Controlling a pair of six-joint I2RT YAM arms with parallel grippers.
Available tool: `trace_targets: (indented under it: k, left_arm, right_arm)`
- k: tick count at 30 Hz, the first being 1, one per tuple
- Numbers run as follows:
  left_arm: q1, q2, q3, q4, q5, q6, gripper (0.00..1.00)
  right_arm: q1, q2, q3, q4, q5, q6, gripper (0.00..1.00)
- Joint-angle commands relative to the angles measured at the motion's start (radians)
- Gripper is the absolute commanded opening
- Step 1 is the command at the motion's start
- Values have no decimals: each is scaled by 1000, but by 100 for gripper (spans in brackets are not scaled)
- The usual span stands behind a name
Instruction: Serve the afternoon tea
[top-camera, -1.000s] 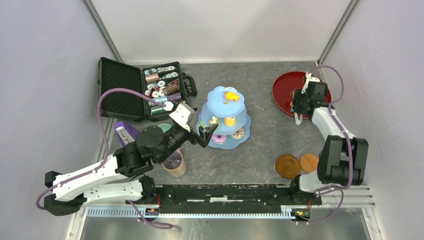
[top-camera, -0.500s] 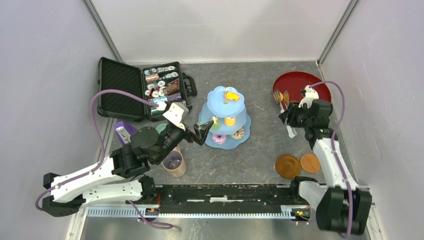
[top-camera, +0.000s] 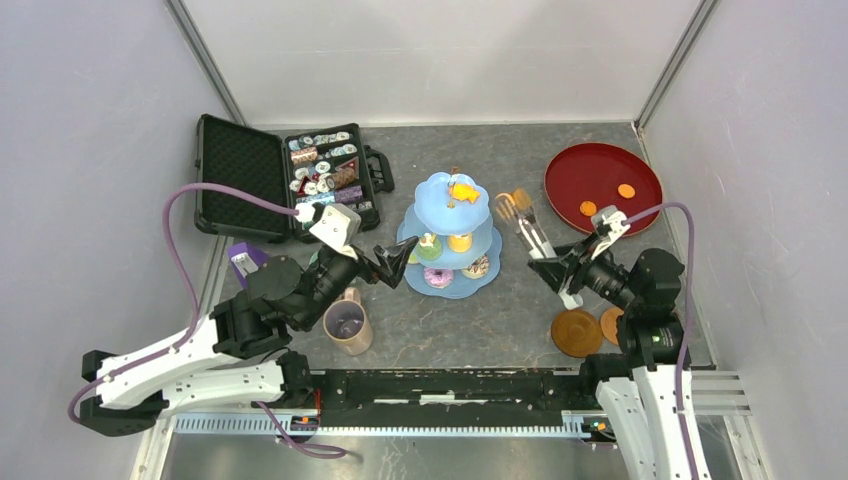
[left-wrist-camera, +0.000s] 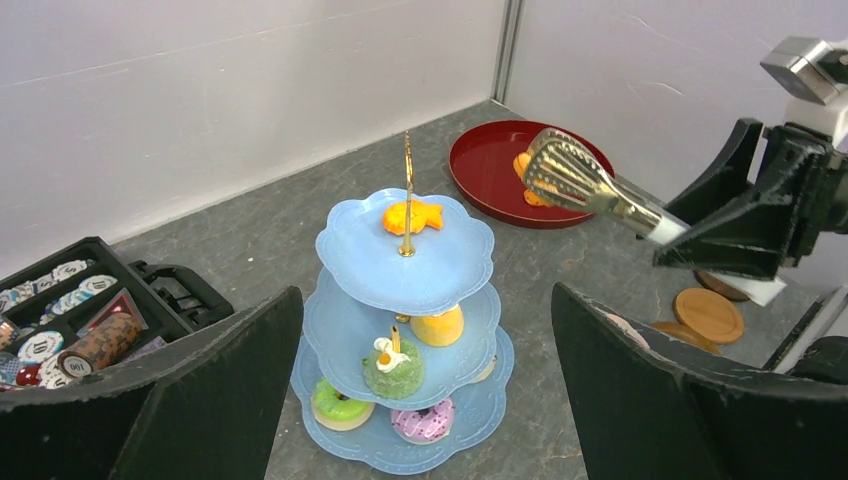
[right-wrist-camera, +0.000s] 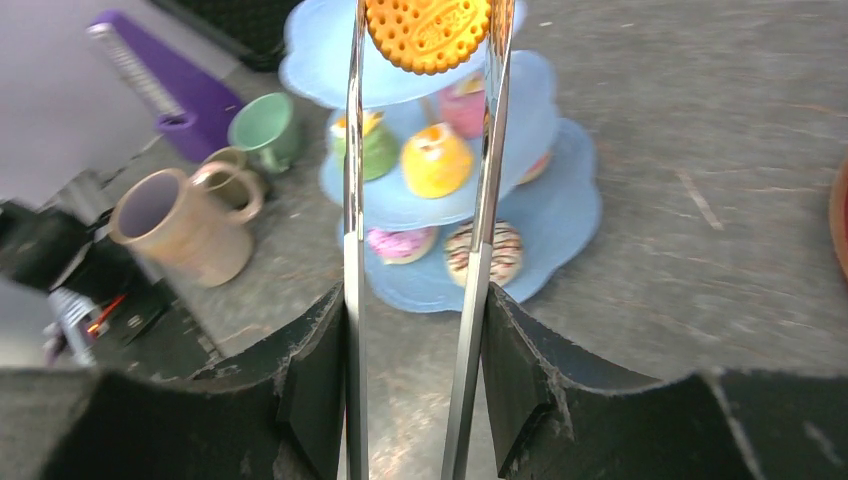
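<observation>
The pale-blue three-tier cake stand (top-camera: 445, 200) stands mid-table with donuts and small cakes on its lower tiers and an orange fish-shaped sweet on top (left-wrist-camera: 411, 215). My right gripper (top-camera: 553, 275) is shut on metal tongs (top-camera: 531, 229), whose tips pinch a round orange biscuit (right-wrist-camera: 427, 32) just right of the stand's top tier. My left gripper (top-camera: 393, 262) is open and empty, level with the stand's left side. The tan mug (top-camera: 347, 326) sits near the left arm, and the green cup (right-wrist-camera: 262, 125) behind it. Two brown coasters (top-camera: 577, 332) lie at the front right.
The round dark-red tray (top-camera: 600, 165) at the back right holds two orange biscuits (top-camera: 626, 190). An open black case of poker chips (top-camera: 320, 175) lies at the back left. A purple object (top-camera: 245, 265) sits by the left arm.
My right arm swung the tongs with the biscuit from the red tray leftward to the cake stand. My left gripper drew back a little to the left, away from the stand.
</observation>
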Motion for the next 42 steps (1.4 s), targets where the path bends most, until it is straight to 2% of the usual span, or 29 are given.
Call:
trace_targets:
  k: [1, 8, 12, 18, 25, 29, 35, 42]
  left_arm:
    - [-3, -19, -2, 45, -27, -37, 100]
    - [-2, -13, -3, 46, -25, -41, 100]
    - [5, 2, -1, 45, -21, -45, 100]
    - [20, 23, 4, 44, -15, -51, 100]
    - [37, 44, 2, 44, -12, -56, 100]
    - [39, 47, 1, 44, -13, -56, 100]
    - [40, 32, -4, 44, -19, -56, 100]
    - [40, 6, -12, 49, -28, -59, 100]
  right_arm:
    - [29, -40, -14, 92, -194, 108, 13]
    - [55, -22, 25, 143, -203, 175, 11]
    - [82, 21, 30, 151, -151, 166, 10]
    - [217, 108, 25, 212, -66, 160, 9]
    - [495, 238, 74, 275, 173, 114, 9]
    - [677, 318, 150, 218, 409, 41, 11]
    - [815, 416, 238, 229, 582, 39, 11]
    - [911, 542, 368, 99, 875, 35, 12]
